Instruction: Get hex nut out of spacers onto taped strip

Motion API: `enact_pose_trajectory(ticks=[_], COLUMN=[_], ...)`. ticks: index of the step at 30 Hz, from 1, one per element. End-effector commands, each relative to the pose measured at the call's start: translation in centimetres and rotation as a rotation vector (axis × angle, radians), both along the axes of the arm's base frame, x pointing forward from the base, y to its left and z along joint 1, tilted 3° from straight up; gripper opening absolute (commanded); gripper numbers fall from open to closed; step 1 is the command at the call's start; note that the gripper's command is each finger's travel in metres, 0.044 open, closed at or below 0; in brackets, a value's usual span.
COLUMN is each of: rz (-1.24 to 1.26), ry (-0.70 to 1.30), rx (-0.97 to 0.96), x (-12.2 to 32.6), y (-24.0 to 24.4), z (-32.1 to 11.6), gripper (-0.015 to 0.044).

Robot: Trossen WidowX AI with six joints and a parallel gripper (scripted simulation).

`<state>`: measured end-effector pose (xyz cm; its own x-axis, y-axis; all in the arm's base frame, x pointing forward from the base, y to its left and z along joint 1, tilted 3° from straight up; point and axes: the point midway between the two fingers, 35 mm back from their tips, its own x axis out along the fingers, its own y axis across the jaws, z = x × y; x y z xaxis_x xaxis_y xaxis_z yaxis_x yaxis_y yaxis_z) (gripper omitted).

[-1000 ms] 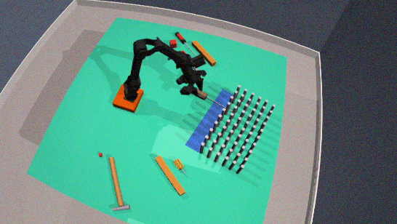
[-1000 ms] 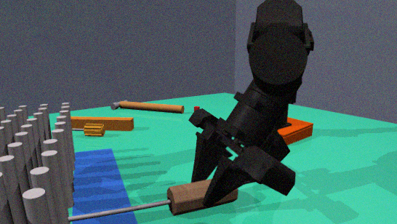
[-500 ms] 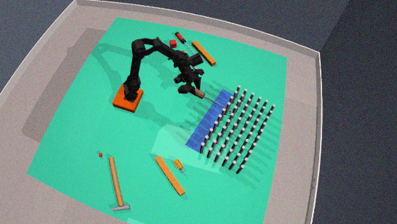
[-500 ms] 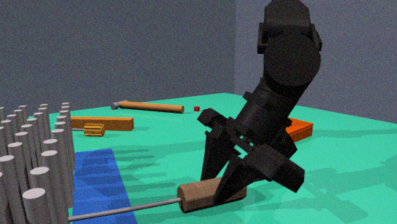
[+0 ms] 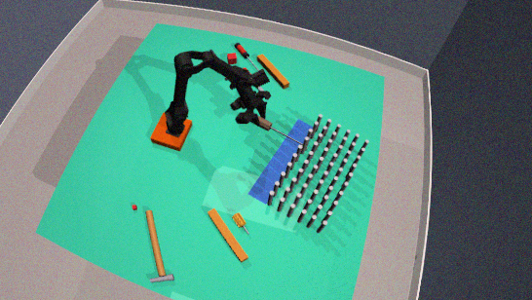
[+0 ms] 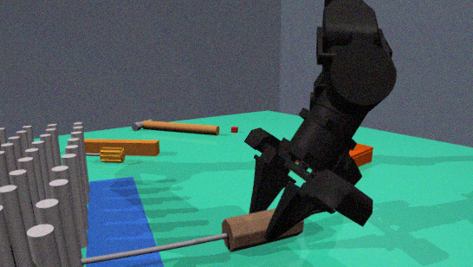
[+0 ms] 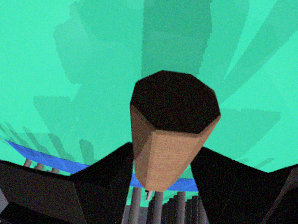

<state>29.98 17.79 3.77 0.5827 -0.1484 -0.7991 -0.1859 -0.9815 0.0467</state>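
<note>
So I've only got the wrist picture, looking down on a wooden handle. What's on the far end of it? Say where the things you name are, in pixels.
Observer: A thin metal rod point(image 5: 286, 135) point(image 6: 156, 249). The exterior view shows it running out from the handle point(image 5: 264, 123) point(image 6: 251, 229) point(image 7: 175, 155) over the blue strip point(image 5: 279, 165) point(image 6: 114, 217) point(image 7: 55, 161).

Visitor: Any other tools about?

Observer: Yes, the top view shows a hammer point(image 5: 155, 243) point(image 6: 179, 127) lying on the table.

Visitor: And the nut?

Observer: I can't make it out, but the top view shows the spacers point(image 5: 322, 172) point(image 6: 65, 208) point(image 7: 156, 207) standing in rows.

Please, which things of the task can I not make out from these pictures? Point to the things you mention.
- Hex nut: not discernible in any view; in the top view it may be too small or screened by the spacers point(image 5: 306, 145) point(image 6: 61, 217) point(image 7: 157, 207).
- Tip of the held tool point(image 5: 264, 123) point(image 6: 247, 230) point(image 7: 175, 155): lost at the spacers in the top and exterior views; its handle covers most of the shaft in the wrist view.
</note>
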Motion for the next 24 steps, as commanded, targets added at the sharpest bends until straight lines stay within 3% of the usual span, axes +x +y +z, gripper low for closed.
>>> enact_pose_trajectory(ticks=[1, 24], rz=[-0.004, -0.004], ry=[-0.002, 0.000], rx=[-0.003, -0.002], x=[-0.5, -2.4], y=[-0.1, 0.2], z=[0.0, -0.1], gripper=[0.0000, 0.0000])
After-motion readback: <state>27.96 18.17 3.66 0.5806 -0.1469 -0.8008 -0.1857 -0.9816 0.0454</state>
